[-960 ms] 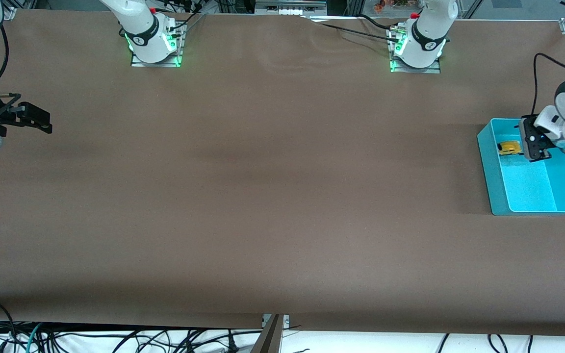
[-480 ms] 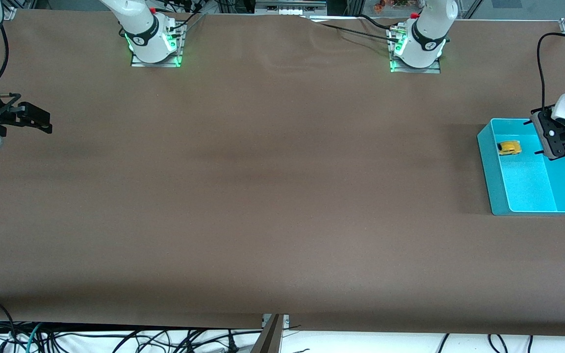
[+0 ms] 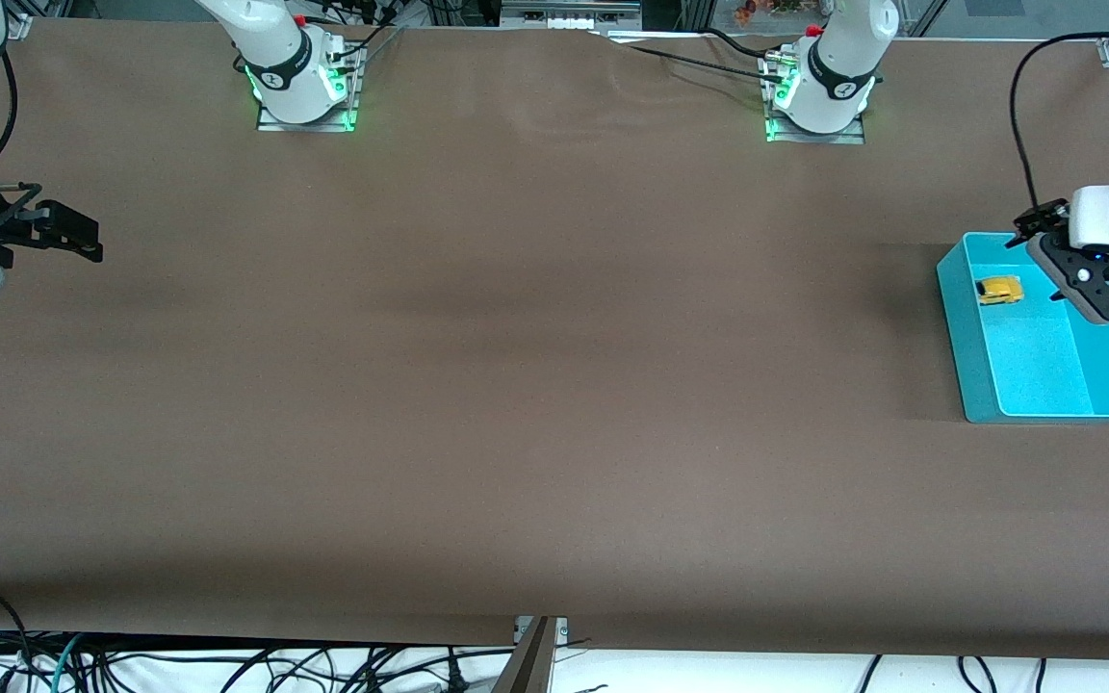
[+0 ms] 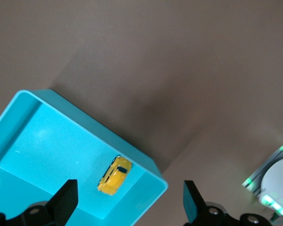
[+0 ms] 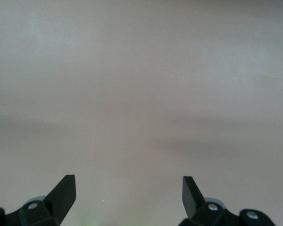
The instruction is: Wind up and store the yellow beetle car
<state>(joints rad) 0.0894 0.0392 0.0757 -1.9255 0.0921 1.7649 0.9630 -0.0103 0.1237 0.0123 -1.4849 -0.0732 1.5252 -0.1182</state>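
one yellow beetle car (image 3: 998,290) lies in the turquoise bin (image 3: 965,332) at the left arm's end of the table. the left gripper (image 3: 1084,284) hangs over the bin, fingers spread and empty. the right gripper (image 3: 68,231) waits over the right arm's end, fingers spread too.

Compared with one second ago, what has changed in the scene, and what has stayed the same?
The left gripper, open and empty, has risen from beside the yellow beetle car and drawn back toward the left arm's end of the turquoise bin. The car lies released in the bin, unmoved. The right gripper waits open as before.
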